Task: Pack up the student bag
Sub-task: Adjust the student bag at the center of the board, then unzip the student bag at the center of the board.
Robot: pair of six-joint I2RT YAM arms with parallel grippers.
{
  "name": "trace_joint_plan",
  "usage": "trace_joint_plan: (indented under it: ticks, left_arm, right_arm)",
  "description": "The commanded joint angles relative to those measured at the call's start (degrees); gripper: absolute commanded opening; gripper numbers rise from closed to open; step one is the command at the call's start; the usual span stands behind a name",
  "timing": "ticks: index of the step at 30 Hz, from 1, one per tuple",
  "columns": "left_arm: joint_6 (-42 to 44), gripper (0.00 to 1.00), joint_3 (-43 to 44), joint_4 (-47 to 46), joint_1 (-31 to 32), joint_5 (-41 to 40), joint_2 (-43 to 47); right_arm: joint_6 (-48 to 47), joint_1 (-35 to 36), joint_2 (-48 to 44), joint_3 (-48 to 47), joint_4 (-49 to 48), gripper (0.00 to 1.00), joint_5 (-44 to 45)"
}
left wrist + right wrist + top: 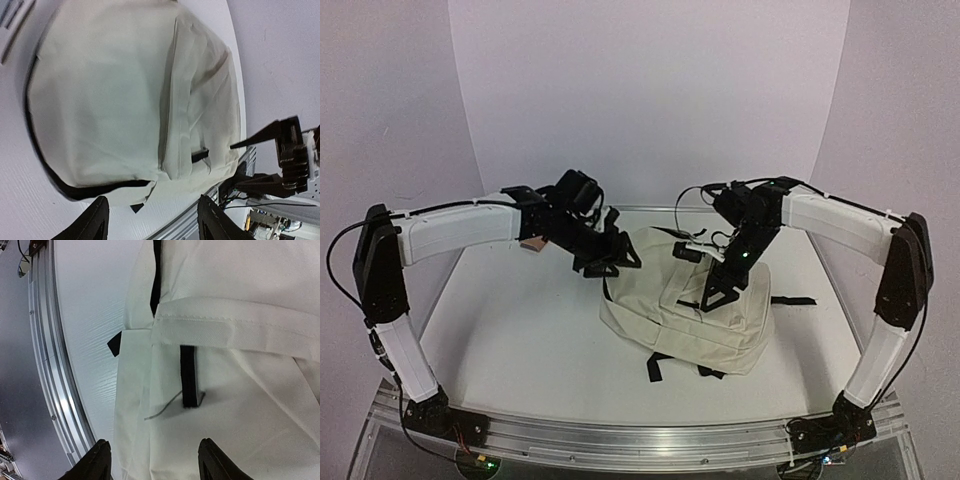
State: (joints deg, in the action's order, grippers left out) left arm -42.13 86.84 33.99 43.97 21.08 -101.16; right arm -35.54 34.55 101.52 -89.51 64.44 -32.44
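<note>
Pictured flat on the table (520, 330): the cream student bag (690, 300), front panel up, no opening visible. Hovering just off the bag's far-left corner, the left gripper (618, 260), fingers spread wide and empty. Low over the bag's top panel, near a black tab (188, 377), the right gripper (718, 295), likewise parted (nothing pinched between). Likely hazard: soft fabric bunching or sliding under a downward push, spoiling any grab at the tab.

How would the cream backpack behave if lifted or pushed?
Probably floppy: the backpack lies slumped and creased, so it would sag. Pushed, the soft fabric would likely bunch rather than slide. Its loose black straps might trail or snag.
</note>
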Motion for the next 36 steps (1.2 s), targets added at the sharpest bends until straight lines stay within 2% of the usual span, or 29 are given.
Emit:
trace_joint_plan:
  ticks: [1,9,11,12,16,19,21,24,25,31,36]
  left_arm:
    - [-6.1,0.61,-6.1,-6.0,4.3,-0.2,-0.3]
    - [-9.8,0.56,-10.2,-7.9,5.0,-3.4,-0.7]
    - [-10.2,0.55,-10.2,-7.5,5.0,-3.5,-1.3]
    - [-10.3,0.54,-10.3,-7.2,4.9,-3.7,-1.5]
    - [-10.2,0.44,-9.5,-4.4,4.3,-6.0,-2.7]
    - [-9.8,0.37,-9.2,-2.3,2.3,-7.1,-3.5]
    - [-8.7,0.33,-9.7,-1.5,0.2,-7.9,-3.6]
    - [-5.8,0.33,-10.3,-2.6,-1.3,-7.6,-2.5]
    - [-4.8,0.34,-9.9,-2.4,-1.3,-7.6,-2.4]
    - [-2.3,0.36,-9.2,-1.6,-1.1,-7.2,-0.9]
    - [-2.3,0.43,-10.6,-3.3,-0.2,-7.3,2.3]
  right_arm:
    - [2.5,2.4,3.7,-2.7,-5.1,0.58,2.2]
    - [3.4,3.7,8.8,-2.5,-10.8,0.49,6.9]
    - [3.3,4.0,9.8,-2.1,-11.6,0.43,8.1]
    - [3.3,4.0,10.0,-1.8,-11.9,0.37,8.7]
    - [4.3,4.0,9.8,-2.1,-12.1,0.18,8.3]
    - [6.3,5.0,8.8,-3.5,-11.3,0.11,5.5]
    - [7.5,6.0,8.6,-5.0,-10.1,0.12,3.1]
    - [9.7,6.0,9.7,-8.2,-7.4,0.28,0.0]
    - [9.9,6.0,10.3,-8.9,-6.7,0.30,0.2]
    - [8.0,5.8,12.2,-8.5,-5.7,0.26,4.3]
    - [5.7,5.8,11.6,-6.6,-4.7,0.30,6.5]
